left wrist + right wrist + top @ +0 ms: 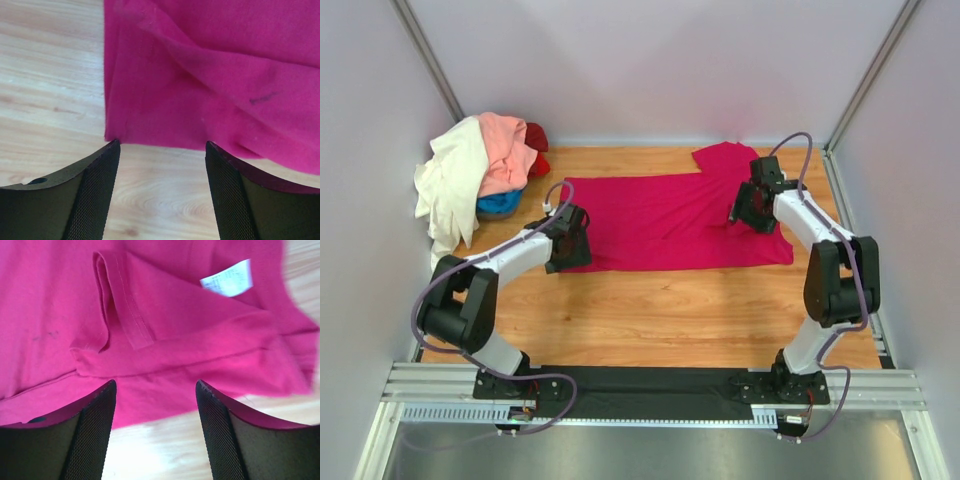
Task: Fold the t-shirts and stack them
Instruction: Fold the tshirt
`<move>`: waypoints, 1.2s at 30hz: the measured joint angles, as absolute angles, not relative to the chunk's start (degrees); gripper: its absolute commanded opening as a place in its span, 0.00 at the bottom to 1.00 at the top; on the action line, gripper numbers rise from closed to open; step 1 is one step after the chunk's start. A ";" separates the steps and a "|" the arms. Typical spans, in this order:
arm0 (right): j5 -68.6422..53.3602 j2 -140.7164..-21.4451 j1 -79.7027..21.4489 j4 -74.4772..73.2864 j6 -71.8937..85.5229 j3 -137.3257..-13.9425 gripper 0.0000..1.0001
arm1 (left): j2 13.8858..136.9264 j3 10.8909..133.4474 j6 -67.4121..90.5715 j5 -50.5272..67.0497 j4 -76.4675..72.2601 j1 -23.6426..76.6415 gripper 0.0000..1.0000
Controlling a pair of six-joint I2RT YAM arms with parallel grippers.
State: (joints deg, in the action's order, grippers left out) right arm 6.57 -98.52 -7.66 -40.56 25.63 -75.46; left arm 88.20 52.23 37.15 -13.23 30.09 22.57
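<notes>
Far to the left of your left pincer [568,248], in the back corner of the table [670,310], you see the heap of the other t-shirts. The cream-white shirt [445,185] hangs on the outer side, the salmon pink shirt [505,150] lies on top, the blue shirt [498,205] shows under it, and the red shirt [537,140] is behind. The left pincer is released, w/ its jaws wide apart, low over the wood. In the left wrist cam the corner of the magenta shirt [210,75] is just in front of the left fingertip, and the hem runs across the gap ahead of both tips. You cannot tell if the tip touches the cloth. The magenta shirt lies spread flat btw. the two pincers, w/ one sleeve pointing to the back wall beyond the right pincer [745,212]. The right pincer is also released, jaws apart, over the right end of this shirt. In the right wrist cam the cloth edge lies across the gap btw. the tips, a folded sleeve [130,305] is ahead of the left tip, and a white label [227,277] is ahead of the right tip.
</notes>
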 measured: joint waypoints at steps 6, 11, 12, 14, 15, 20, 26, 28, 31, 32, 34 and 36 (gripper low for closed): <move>3.11 -105.93 -6.11 -37.06 26.59 -71.24 0.66 | 91.66 52.71 36.75 -13.13 27.55 22.59 0.76; 2.79 -106.74 -4.08 -35.94 27.86 -70.28 0.68 | 94.59 54.50 36.88 -14.31 27.40 22.24 0.74; 2.79 -106.69 -3.77 -35.62 28.08 -70.00 0.68 | 94.94 54.50 36.95 -14.55 27.46 22.09 0.74; 2.35 -106.21 -3.42 -34.81 28.64 -69.25 0.68 | 94.96 54.50 37.19 -14.59 27.46 21.78 0.63; 2.26 -105.73 -3.33 -34.09 28.73 -68.58 0.68 | 94.94 54.46 37.30 -14.81 27.46 21.71 0.55; 2.00 -103.61 -3.18 -30.81 29.30 -65.34 0.67 | 94.83 54.06 37.65 -16.49 27.38 21.19 0.00; 1.98 -99.02 -2.92 -27.16 30.70 -59.05 0.66 | 91.53 51.11 38.35 -16.60 27.59 21.26 0.00; 1.98 -96.79 -2.92 -26.92 31.44 -56.38 0.67 | 88.12 48.45 38.87 -16.62 29.12 21.30 0.00; 1.87 -93.65 -2.92 -26.72 32.53 -53.01 0.69 | 83.15 45.41 39.81 -16.82 31.53 21.30 0.00; 1.83 -92.62 -2.92 -26.72 33.01 -51.96 0.70 | 81.65 44.73 40.21 -16.86 32.38 21.32 0.00; 1.61 -90.78 -2.92 -26.89 33.80 -50.15 0.71 | 79.29 43.70 40.73 -16.91 33.41 21.32 0.06; 1.50 -88.84 -2.94 -27.59 34.33 -48.60 0.72 | 77.23 43.00 41.30 -16.88 34.79 21.34 0.37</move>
